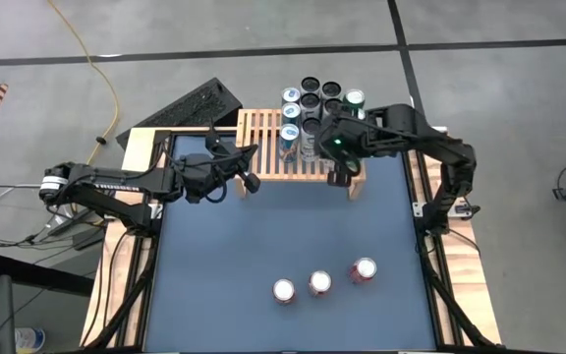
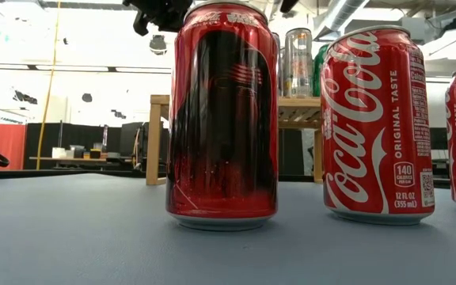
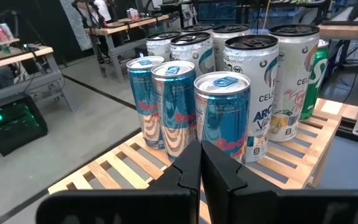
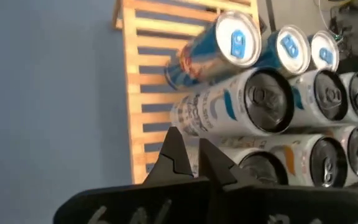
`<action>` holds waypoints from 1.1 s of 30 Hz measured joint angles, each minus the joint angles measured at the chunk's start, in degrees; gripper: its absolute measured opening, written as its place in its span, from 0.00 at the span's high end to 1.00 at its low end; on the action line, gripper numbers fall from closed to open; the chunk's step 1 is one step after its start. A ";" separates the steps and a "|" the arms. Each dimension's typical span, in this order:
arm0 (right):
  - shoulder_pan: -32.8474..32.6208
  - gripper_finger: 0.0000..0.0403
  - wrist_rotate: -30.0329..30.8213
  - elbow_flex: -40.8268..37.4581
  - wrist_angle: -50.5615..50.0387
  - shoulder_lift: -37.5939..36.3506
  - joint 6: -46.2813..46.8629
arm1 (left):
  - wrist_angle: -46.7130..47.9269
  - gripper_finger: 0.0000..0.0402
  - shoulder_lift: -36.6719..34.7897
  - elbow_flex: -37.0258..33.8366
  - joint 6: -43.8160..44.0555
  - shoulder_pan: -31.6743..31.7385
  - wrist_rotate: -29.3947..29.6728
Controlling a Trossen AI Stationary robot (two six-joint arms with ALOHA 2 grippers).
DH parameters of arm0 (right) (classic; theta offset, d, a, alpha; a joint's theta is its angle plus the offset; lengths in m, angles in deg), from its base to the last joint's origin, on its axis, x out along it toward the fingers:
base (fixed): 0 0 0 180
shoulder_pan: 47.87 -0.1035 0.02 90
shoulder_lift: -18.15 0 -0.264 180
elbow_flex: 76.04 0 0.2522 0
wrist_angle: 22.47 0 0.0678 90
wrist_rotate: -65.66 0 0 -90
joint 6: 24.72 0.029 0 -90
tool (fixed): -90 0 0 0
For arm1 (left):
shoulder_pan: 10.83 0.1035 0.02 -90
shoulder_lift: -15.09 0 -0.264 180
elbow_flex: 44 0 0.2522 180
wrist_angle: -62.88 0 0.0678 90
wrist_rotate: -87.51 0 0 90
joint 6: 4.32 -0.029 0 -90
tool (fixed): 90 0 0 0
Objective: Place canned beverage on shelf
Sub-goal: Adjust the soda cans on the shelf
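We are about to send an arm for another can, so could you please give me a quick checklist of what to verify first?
1. Left gripper empty and shut, at the shelf's front edge: ok.
2. Right gripper empty and shut, above the shelf's right end: ok.
3. Free slats on the shelf's left part for more cans: ok.
4. Three red cans upright on the blue mat, apart from each other: ok.
5. Cans already on the shelf all upright: ok.
6. Jaws ready to take a can: not ok, both must open first.
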 joint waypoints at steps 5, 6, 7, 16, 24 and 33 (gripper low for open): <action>0.57 1.00 1.23 -0.02 0.09 1.00 0.56 | -0.01 1.00 0.00 0.00 0.05 0.07 0.00; 0.46 1.00 1.24 -0.02 0.07 1.11 0.97 | -0.01 1.00 0.00 0.00 0.07 0.06 -0.02; 0.26 1.00 1.22 -0.02 0.07 1.13 1.51 | 0.00 1.00 0.00 0.00 0.07 0.06 -0.02; -0.72 1.00 -0.04 0.00 0.07 1.08 9.69 | 0.01 1.00 0.00 0.00 0.13 0.04 -0.02; -1.94 1.00 -5.59 0.00 0.09 0.29 17.92 | 0.07 1.00 0.02 0.00 0.13 0.04 -0.80; -4.15 1.00 -6.05 1.29 14.11 -10.43 11.04 | -0.17 1.00 0.20 -0.02 0.16 0.04 -0.74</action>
